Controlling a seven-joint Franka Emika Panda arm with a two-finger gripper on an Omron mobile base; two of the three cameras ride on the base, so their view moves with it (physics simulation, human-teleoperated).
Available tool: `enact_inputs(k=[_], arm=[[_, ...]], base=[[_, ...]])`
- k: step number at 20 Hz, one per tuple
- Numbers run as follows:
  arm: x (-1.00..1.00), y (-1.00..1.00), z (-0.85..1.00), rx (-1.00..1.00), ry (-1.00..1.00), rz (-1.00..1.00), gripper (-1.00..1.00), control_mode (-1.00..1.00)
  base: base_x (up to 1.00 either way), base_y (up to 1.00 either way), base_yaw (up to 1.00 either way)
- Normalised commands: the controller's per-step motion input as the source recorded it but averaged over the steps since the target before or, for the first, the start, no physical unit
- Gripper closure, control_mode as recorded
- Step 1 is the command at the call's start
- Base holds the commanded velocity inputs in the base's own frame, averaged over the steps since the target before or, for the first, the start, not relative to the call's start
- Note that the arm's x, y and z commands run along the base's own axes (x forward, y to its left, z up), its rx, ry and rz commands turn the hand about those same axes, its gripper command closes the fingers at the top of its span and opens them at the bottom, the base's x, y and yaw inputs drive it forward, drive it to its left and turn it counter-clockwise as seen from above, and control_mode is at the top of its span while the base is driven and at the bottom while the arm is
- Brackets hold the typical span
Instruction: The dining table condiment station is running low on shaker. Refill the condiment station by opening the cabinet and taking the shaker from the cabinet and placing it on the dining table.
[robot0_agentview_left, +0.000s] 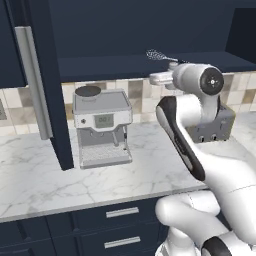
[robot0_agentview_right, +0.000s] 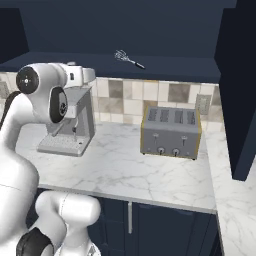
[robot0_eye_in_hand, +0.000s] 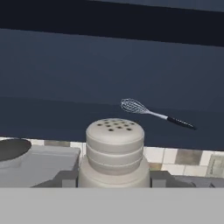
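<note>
Claw (robot0_eye_in_hand: 113, 180) grips the shaker (robot0_eye_in_hand: 114, 151) between both fingertips (robot0_eye_in_hand: 65, 178), upright, perforated cap on top, held in front of the open cabinet (robot0_agentview_left: 125, 65). Cabinet shelf carries a whisk (robot0_eye_in_hand: 148, 112) lying on its side, dark handle to the right. Below on the marble worktop (robot0_agentview_right: 125, 165): coffee machine (robot0_agentview_left: 102, 127) and toaster (robot0_agentview_right: 171, 131), well apart. Cabinet door (robot0_agentview_left: 37, 80) stands swung open.

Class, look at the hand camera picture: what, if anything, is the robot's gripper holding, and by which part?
The gripper holds the shaker by its lower body, one finger on each side; the perforated cap stands free above them.
</note>
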Motion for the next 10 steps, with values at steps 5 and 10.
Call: enact_inputs(k=[5, 10], arm=[[-1.0, 0.03, -0.06, -0.2, 0.1, 0.11, 1.0, -1.0], [-1.0, 0.02, -0.3, -0.08, 0.01, 0.07, 1.0, -1.0]], base=[[0.0, 0.0, 0.0], [0.0, 0.0, 0.0]])
